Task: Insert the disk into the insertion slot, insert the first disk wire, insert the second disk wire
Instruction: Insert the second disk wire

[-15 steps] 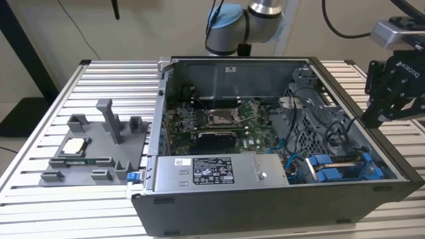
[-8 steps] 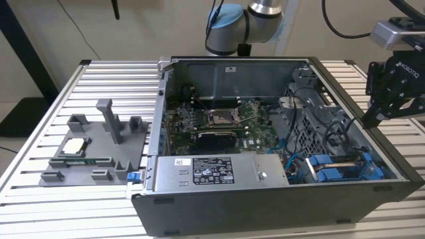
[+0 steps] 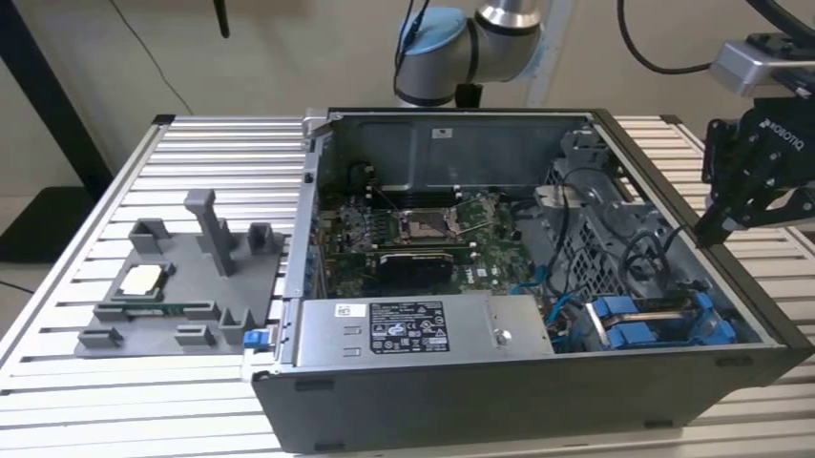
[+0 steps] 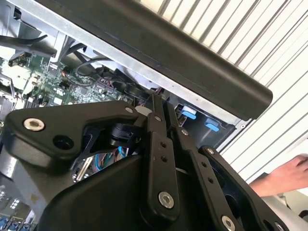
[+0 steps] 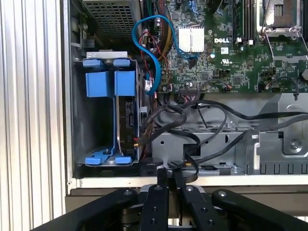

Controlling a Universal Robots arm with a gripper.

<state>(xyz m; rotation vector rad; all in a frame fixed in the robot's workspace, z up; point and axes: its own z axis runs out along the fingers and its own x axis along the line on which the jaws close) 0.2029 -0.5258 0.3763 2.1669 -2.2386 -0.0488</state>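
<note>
The case [image 3: 510, 401] on the slatted worktop [image 3: 204, 143] is seen in the exterior view from a raised point well back, facing the arm [image 3: 440, 48] at the far side. The whole open interior is taken in from there. The gripper [image 3: 708, 229] is seen over the wall at the exterior view's right. In the first wrist view the interior is looked down on almost squarely from close above that wall. In the second wrist view the same wall is seen slantwise from very near, behind the gripper's links. The motherboard [image 3: 421, 229] and the blue frames [image 3: 637, 320] are shared by all three views.
</note>
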